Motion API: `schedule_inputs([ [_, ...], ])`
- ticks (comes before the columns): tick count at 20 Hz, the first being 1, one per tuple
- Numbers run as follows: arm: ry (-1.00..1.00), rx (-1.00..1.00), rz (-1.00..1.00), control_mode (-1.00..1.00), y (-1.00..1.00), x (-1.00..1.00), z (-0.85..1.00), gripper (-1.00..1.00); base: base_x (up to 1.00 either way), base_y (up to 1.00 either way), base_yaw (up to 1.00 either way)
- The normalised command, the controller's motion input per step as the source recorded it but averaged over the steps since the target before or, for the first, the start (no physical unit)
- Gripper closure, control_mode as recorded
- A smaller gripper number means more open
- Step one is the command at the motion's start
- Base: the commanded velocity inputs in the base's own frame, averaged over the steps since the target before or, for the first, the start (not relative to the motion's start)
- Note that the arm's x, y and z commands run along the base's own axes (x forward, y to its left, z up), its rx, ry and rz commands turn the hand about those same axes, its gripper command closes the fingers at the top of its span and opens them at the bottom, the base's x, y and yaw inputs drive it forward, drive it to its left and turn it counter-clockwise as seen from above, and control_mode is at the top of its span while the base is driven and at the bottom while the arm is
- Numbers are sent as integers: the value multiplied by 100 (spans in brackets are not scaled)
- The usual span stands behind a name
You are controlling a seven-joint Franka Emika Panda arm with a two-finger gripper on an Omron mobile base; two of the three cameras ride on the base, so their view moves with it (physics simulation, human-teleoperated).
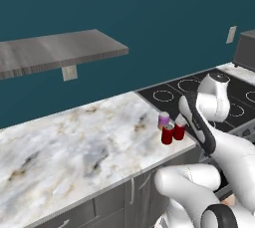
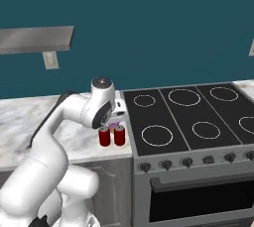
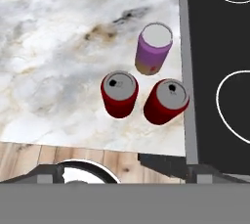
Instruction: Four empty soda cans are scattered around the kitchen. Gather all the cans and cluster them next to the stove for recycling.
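From the left base view, three soda cans stood upright on the marble counter [image 1: 74,147] at its corner beside the stove [image 1: 169,95]: one purple can [image 1: 164,119] behind two red ones, the left red can [image 1: 167,135] and the right red can [image 1: 179,131], which was just left of the white arm. The purple can stood just beside the stove's edge. No lettering could be read on any of them.

From the right base view, the same two red cans stood side by side, touching or nearly so, just left of the stove's front left burner ring. The purple can barely showed behind them, under the robot's hand. The stove carried six white burner rings and a row of knobs along its front.

From the hand view, three cans again made a tight cluster, purple farthest from the counter's front edge, the right red can nearest the stove. Their tops were plain silver, with no readable label. I could not see the gripper's fingers clearly; it held nothing.
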Motion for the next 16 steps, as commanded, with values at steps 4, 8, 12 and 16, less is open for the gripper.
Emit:
schedule_inputs([
  [4, 3, 0, 1, -100, -27, -86, 20, -100, 0, 0, 0],
  [8, -8, -5, 10, -100, -11, -86, -21, -100, 0, 0, 0],
  [12, -27, 2, 11, -100, -15, -79, -4, -100, 0, 0, 0],
  [16, -36, 6, 10, -100, -14, -62, 7, -100, 0, 0, 0],
])
